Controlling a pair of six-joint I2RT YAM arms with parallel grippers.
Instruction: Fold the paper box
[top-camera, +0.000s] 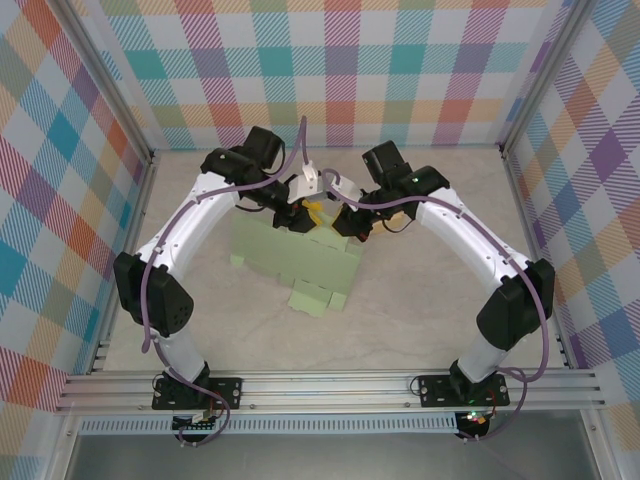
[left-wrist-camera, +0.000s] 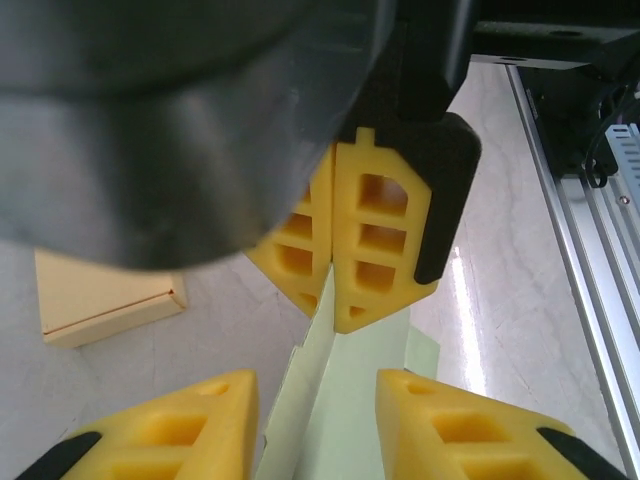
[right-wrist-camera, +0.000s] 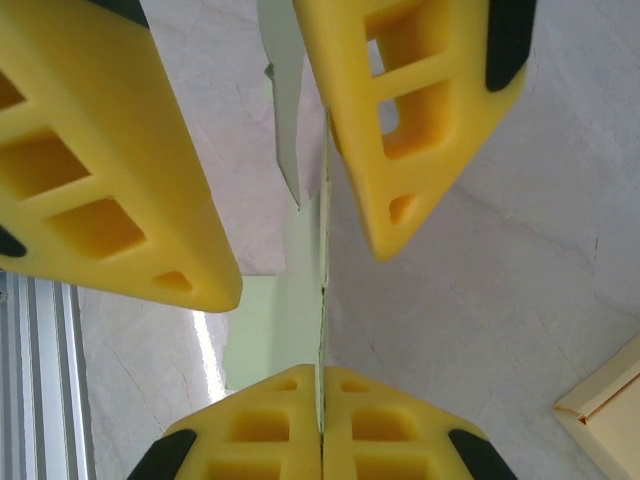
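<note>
The pale green paper box (top-camera: 290, 255) is held up off the table by my right gripper, with one panel hanging below the grippers. My right gripper (right-wrist-camera: 322, 390) is shut on the top edge of that panel (right-wrist-camera: 303, 300); the left wrist view shows its fingers (left-wrist-camera: 375, 240) pinching the sheet. My left gripper (left-wrist-camera: 318, 400) straddles the same panel (left-wrist-camera: 345, 390) with its jaws apart, a gap showing on each side of the paper. From above, the left gripper (top-camera: 300, 205) and right gripper (top-camera: 345, 222) meet tip to tip over the box's far edge.
A cream cardboard box (left-wrist-camera: 105, 300) (right-wrist-camera: 610, 410) lies on the marble-patterned table beside the grippers. An aluminium rail (top-camera: 330, 385) runs along the near edge, and plaid walls (top-camera: 60, 200) close in the left, right and back.
</note>
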